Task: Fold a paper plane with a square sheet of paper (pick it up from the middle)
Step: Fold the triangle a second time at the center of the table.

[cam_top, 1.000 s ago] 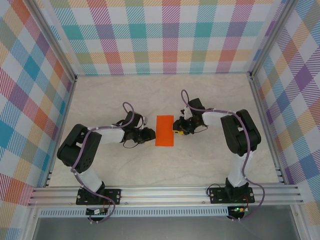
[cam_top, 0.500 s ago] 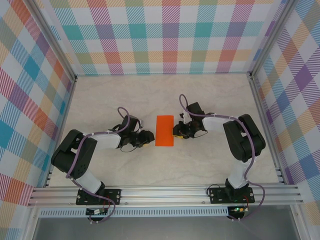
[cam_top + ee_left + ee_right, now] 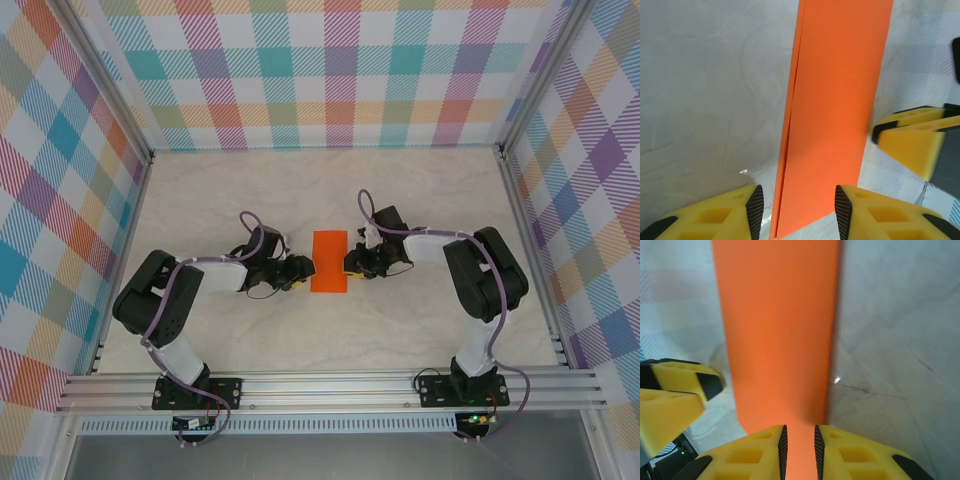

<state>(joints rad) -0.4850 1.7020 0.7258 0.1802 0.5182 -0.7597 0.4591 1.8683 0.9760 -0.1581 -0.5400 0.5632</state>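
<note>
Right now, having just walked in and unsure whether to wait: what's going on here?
Two robot arms are working on an orange sheet of paper, folded into a narrow double-layered strip lying on the table. The left gripper stands open at one long edge. The right gripper faces it, jaws nearly closed over the opposite edge; whether they grip is unclear.

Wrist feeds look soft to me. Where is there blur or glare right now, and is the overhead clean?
Left wrist: the paper is crisp, the right gripper's finger is smeared, and there is a small glint on the table. Right wrist: the paper's right edge is soft and shadowed, with a small glint beside it. Top external: sharp and evenly lit, only faint shadows.
</note>
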